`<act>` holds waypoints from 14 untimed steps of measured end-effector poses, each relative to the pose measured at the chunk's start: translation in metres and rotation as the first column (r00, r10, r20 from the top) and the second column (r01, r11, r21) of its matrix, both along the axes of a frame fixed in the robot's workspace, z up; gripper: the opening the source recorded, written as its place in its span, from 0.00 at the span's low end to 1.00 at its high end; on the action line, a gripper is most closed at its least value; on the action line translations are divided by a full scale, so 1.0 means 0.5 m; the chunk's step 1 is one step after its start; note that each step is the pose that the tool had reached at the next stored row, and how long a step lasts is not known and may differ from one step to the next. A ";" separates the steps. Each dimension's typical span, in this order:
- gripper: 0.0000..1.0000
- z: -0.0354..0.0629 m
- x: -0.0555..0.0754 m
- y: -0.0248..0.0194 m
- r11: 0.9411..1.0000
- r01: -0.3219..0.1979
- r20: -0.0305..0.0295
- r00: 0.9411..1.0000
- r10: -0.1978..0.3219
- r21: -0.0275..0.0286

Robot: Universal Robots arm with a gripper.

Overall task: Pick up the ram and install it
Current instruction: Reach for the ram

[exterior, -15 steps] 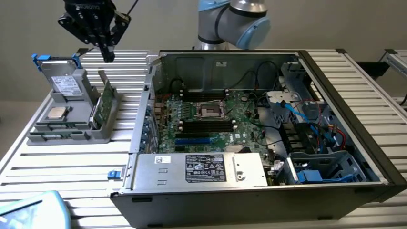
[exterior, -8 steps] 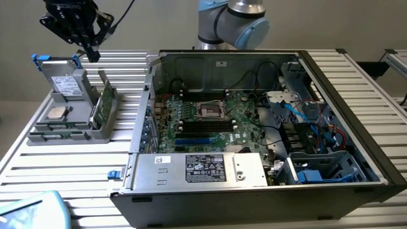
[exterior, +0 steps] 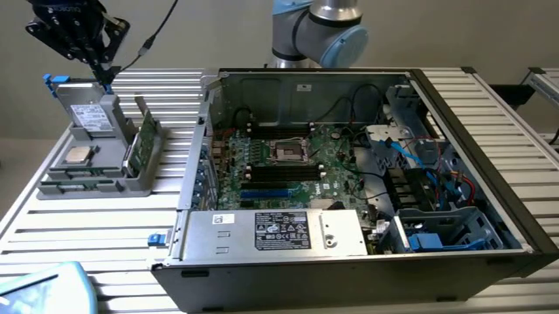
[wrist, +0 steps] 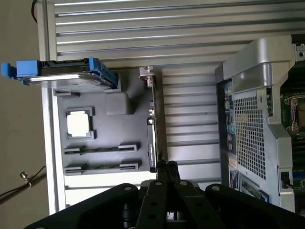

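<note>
A grey parts holder stands on the slatted table at the exterior view's left. Two long narrow slots in it each carry a thin dark strip seen edge-on, which looks like the ram. My gripper hangs above the far end of the holder, shut with nothing between its fingers. In the wrist view its tips sit just off the end of an upright green card. The open computer case shows its motherboard with black memory slots.
The holder also carries a hard drive in a blue caddy and a square silver processor. A power supply fills the case's front. Cables and drive bays crowd its right side. The arm's base stands behind the case.
</note>
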State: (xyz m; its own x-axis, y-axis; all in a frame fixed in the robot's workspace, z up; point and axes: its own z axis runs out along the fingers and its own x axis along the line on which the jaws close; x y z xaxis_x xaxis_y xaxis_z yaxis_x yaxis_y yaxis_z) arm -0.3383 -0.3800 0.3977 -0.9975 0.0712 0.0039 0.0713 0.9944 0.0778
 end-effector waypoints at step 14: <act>0.11 -0.003 -0.128 0.0001 1.000 0.000 -0.001 1.000 0.000 0.012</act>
